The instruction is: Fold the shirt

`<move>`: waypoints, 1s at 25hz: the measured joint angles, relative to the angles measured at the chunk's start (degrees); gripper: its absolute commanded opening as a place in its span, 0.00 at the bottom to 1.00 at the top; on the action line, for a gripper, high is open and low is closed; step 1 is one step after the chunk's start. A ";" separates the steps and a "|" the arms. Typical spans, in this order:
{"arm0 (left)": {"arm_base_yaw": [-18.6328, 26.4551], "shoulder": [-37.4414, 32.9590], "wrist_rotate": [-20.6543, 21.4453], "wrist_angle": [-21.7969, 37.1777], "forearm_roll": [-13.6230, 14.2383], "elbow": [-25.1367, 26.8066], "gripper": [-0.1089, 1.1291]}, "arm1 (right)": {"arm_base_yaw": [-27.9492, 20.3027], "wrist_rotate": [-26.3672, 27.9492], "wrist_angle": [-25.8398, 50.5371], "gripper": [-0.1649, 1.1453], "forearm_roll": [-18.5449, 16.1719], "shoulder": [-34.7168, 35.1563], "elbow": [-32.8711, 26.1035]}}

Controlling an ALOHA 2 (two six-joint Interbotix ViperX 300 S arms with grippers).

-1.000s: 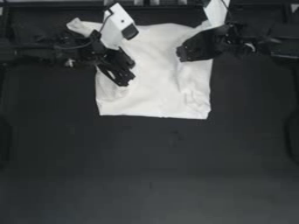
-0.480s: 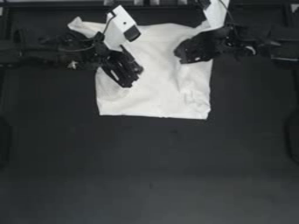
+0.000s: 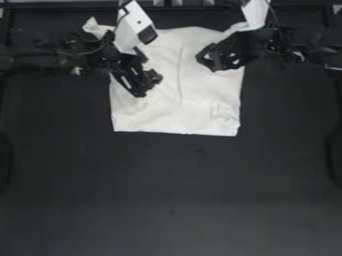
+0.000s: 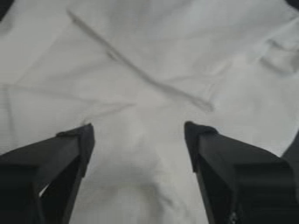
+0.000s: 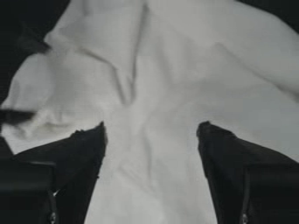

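Dark table (image 3: 167, 200), pretty plain matte surface. The only thing lying on it is the white shirt (image 3: 184, 105), sitting toward the far edge, roughly centered side to side. It's bunched into a rough rectangle with wrinkles and a crease down the middle, one sleeve poking out at the far-left corner.

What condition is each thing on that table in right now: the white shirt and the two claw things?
shirt: lying on the table, partly folded into a rough rectangle, wrinkled, one sleeve sticking out at the far left corner.
left gripper: over the shirt's left part, jaws open, white fabric showing between them.
right gripper: over the shirt's upper right part, jaws open, nothing clamped.
table: dark, carrying the shirt.
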 measured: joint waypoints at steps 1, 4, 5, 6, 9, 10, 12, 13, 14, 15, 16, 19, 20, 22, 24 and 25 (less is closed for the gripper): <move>0.35 -0.97 0.00 1.14 0.79 0.44 0.84 | -0.09 0.00 0.09 0.83 -0.09 -0.44 0.35; 1.76 -3.96 0.09 4.66 4.04 1.49 0.84 | 0.00 0.00 0.18 0.83 -0.09 -1.76 1.23; 1.85 -4.66 0.09 5.89 5.10 1.85 0.84 | 0.09 0.00 0.18 0.83 -0.09 -2.20 1.49; 2.20 -5.19 0.09 7.21 6.06 2.11 0.84 | 0.35 0.00 0.18 0.83 -0.09 -2.64 1.76; 2.20 -5.71 0.18 10.37 7.65 3.08 0.84 | 1.41 0.00 0.53 0.83 -1.14 -4.48 2.64; 1.93 -5.71 0.70 10.90 7.82 3.52 0.84 | 1.93 -0.09 0.97 0.83 -1.85 -5.01 2.81; -0.09 -5.80 3.34 11.25 7.91 4.92 0.84 | 3.34 -1.23 2.55 0.83 -3.60 -6.15 3.08; -1.49 -5.80 4.75 11.34 7.73 5.27 0.85 | 4.48 -2.20 3.87 0.83 -4.66 -6.68 3.16; -2.72 -5.80 5.89 11.34 7.47 5.54 0.85 | 5.63 -3.43 5.36 0.83 -5.54 -7.12 3.08; -3.87 -5.98 6.77 11.34 6.86 5.63 0.85 | 6.68 -4.66 6.68 0.83 -6.06 -7.56 3.16; -4.83 -6.59 7.47 11.43 6.15 5.71 0.85 | 7.73 -6.06 8.17 0.83 -6.24 -8.00 3.16; -7.38 -9.49 10.99 12.66 4.48 5.71 0.90 | 9.93 -10.99 11.34 0.84 -5.98 -9.32 2.99; -7.73 -10.20 12.13 13.36 4.22 5.71 0.91 | 10.46 -13.01 11.95 0.84 -5.80 -9.76 2.90; -8.35 -10.72 13.89 14.85 3.78 5.89 0.92 | 11.43 -18.54 13.89 0.84 -4.83 -10.72 2.46; -8.88 -10.72 16.08 16.17 3.34 5.98 0.92 | 11.69 -23.20 16.87 0.84 -3.08 -10.99 1.76; -9.05 -10.63 16.87 16.61 3.08 6.06 0.92 | 11.78 -25.14 18.11 0.84 -2.29 -10.99 1.41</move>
